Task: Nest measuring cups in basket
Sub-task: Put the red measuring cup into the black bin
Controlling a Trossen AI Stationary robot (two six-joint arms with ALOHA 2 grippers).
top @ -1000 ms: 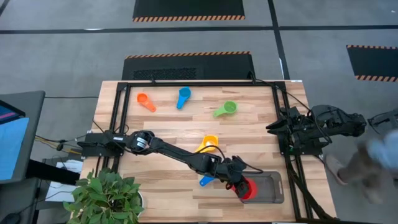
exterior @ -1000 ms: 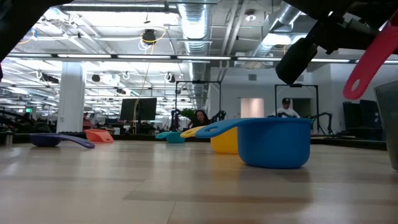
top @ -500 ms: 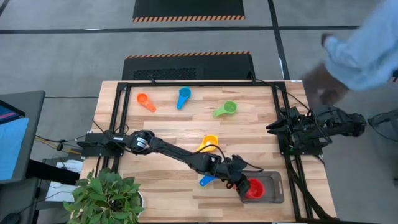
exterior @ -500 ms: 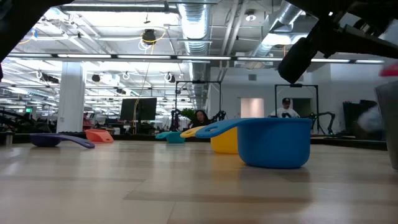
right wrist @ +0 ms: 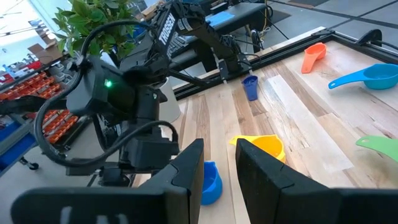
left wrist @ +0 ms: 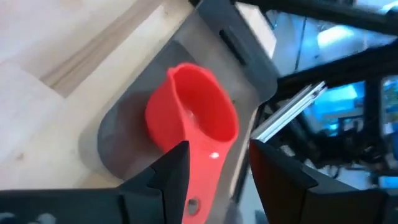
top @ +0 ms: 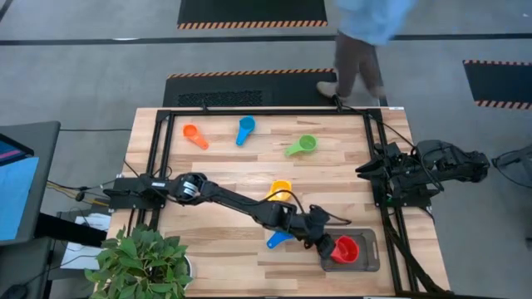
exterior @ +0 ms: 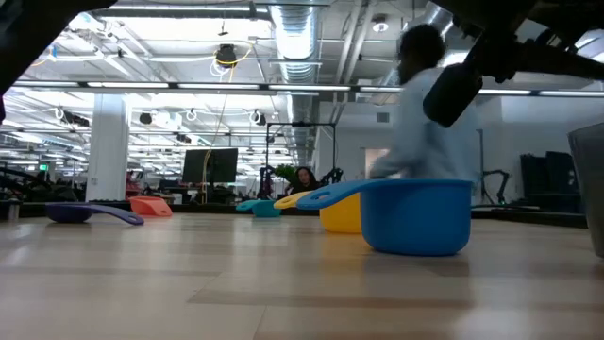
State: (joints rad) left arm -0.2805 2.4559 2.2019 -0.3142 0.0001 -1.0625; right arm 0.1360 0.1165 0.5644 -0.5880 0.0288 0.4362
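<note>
Red plastic measuring cup (top: 344,248) sits upright in the shallow dark grey plastic basket (top: 371,259) at the tabletop's near right corner, first of the nest. Left gripper (left wrist: 214,165) hovers over its handle, fingers apart, holding nothing. Yellow cup (top: 281,190) and blue cup (top: 277,239) wait mid-table. Right gripper (right wrist: 214,165) idles just inside the right edge, part-open, empty.

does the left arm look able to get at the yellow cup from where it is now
Probably yes. The left hand is open at the basket, with the red cup lying in it, so it is free. The yellow cup sits uncovered just behind the arm.
</note>
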